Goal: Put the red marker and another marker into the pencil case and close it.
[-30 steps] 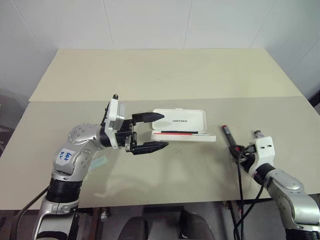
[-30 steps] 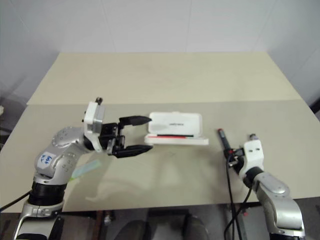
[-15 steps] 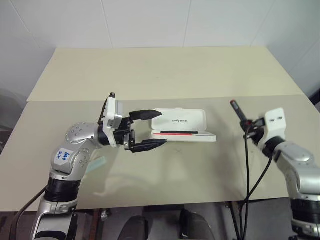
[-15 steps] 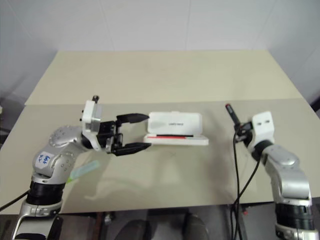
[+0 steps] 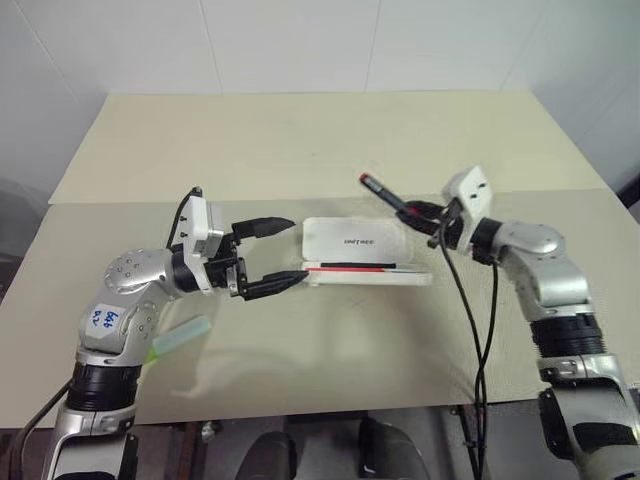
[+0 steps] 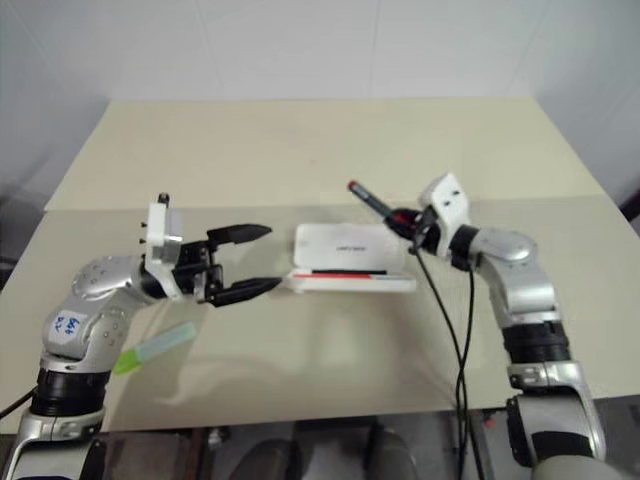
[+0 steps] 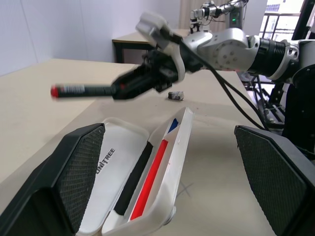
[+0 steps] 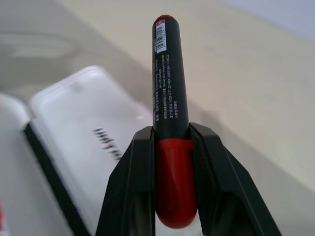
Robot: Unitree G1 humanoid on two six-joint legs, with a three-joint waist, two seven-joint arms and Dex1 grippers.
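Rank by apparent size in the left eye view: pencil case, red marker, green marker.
1. Pencil case, clearly largest.
2. Green marker and red marker look about alike; the red one is partly hidden in the right pincer, so unranked.

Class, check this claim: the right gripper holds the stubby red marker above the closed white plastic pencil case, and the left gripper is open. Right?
One detail is wrong: the white plastic pencil case is open, not closed; the left wrist view shows its lid laid back. The right gripper does hold the stubby red marker above it, and the left gripper is open.

Even, bright indoor light, soft shadows on the table (image 5: 300, 150), right eye view hazier, right wrist background defocused
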